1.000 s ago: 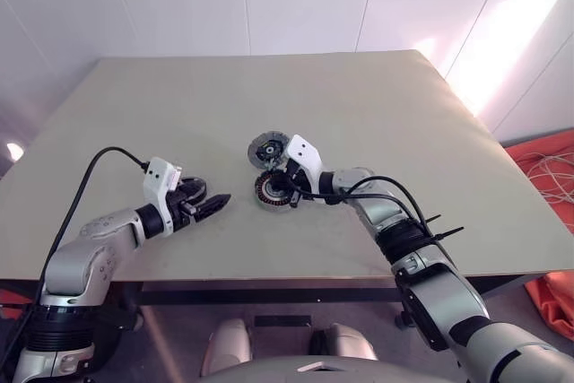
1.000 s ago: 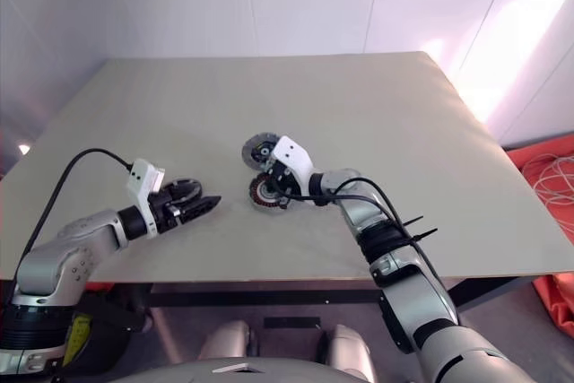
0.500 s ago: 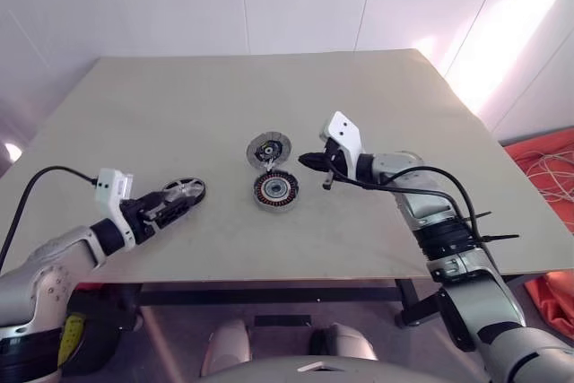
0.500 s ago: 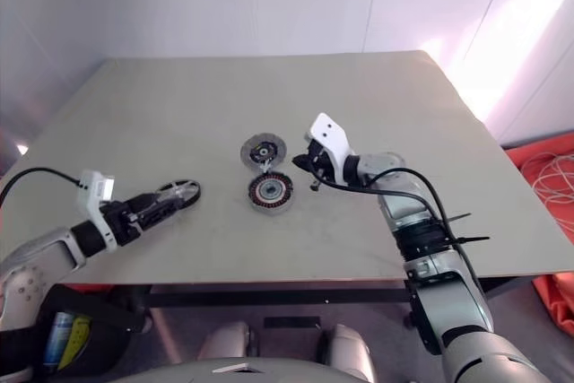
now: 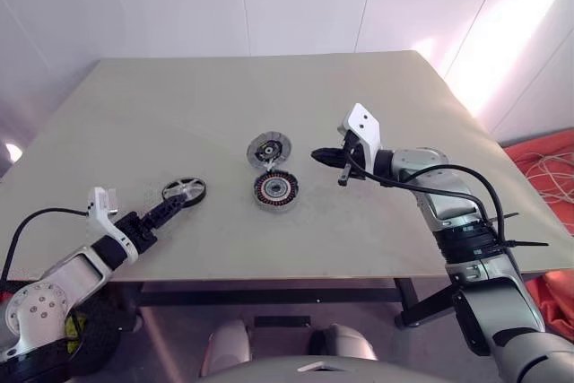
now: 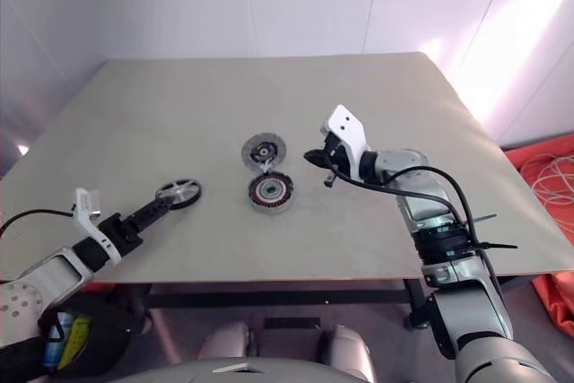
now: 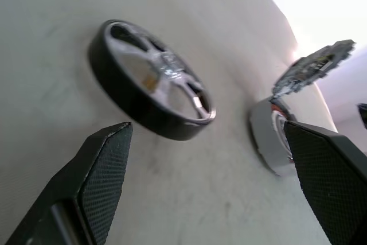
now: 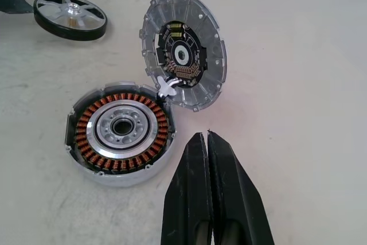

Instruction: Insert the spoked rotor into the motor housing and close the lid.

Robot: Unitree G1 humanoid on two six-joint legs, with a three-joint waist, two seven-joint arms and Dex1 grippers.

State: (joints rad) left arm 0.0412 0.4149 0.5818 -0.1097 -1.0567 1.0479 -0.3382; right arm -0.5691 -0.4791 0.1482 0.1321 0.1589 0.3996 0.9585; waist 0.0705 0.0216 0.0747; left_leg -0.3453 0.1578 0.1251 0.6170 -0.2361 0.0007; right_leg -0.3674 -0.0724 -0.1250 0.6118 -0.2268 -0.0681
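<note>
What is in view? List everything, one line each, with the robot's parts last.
table: one, beige, spans the scene.
motor housing: one, grey, table centre, open.
windings: one ring, copper-brown, inside the housing around a silver hub.
lid: one, grey with a dark inner face, tilted open at the housing's far edge.
spoked rotor: one, black rim with silver spokes, flat on the table left of the housing.
cloth: one, orange, on the floor at right.
left gripper: black, open, beside the rotor.
right gripper: black, shut, right of the lid.
</note>
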